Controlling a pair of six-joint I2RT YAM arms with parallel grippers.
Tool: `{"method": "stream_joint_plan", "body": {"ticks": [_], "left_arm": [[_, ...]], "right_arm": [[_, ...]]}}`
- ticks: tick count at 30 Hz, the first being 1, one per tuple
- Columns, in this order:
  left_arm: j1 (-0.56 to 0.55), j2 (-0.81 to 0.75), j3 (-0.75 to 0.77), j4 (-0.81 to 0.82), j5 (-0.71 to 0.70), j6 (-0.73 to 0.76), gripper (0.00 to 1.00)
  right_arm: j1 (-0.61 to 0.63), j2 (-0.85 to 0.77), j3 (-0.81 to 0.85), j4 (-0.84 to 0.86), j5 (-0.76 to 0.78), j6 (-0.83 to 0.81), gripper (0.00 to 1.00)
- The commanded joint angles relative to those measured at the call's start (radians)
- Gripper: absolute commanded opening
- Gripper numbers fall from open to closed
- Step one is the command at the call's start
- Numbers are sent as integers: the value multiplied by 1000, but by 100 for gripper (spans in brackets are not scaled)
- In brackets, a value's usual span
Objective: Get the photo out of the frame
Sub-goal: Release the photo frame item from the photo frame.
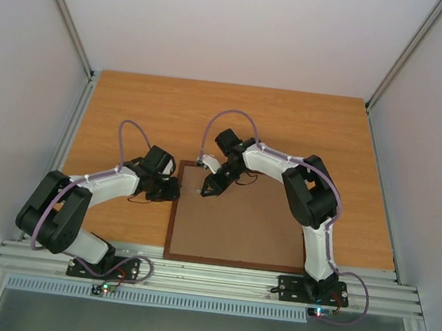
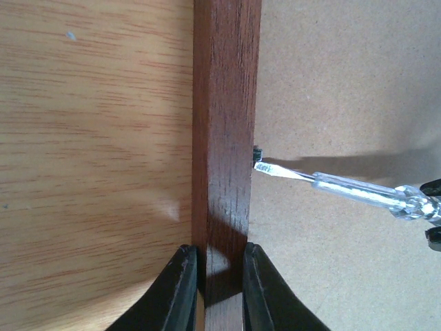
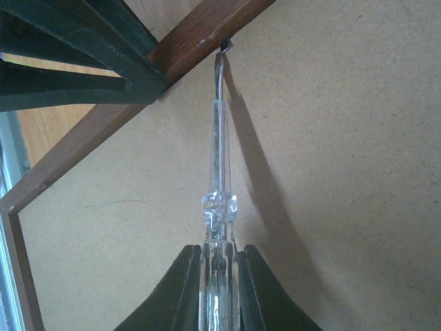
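While face-down, frame (image 2: 224, 103) between left fingers (image 2: 178, 293).

No legible text, label or number anywhere.

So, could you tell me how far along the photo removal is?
Done: the frame lies face down, its hardboard back up. In hand: the left fingers pinch its rail while the right fingers hold a screwdriver, tip at a small metal tab. Left: the back is still in place, so the photo is hidden.
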Motion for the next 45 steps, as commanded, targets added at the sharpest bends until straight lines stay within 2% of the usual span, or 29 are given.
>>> {"method": "stream_joint_plan", "body": {"ticks": [1, 37, 41, 45], "left_arm": [[4, 3, -10, 7, 0, 5, 16], [-1, 37, -20, 51, 65, 11, 15], [-12, 46, -18, 59, 70, 15, 9], [-31, 46, -14, 57, 61, 21, 9]], "right_arm": [[-17, 25, 14, -23, 33, 24, 1], [22, 64, 147, 43, 58, 105, 1], [44, 52, 187, 31, 65, 112, 1], [73, 43, 230, 18, 84, 118, 1]]}}
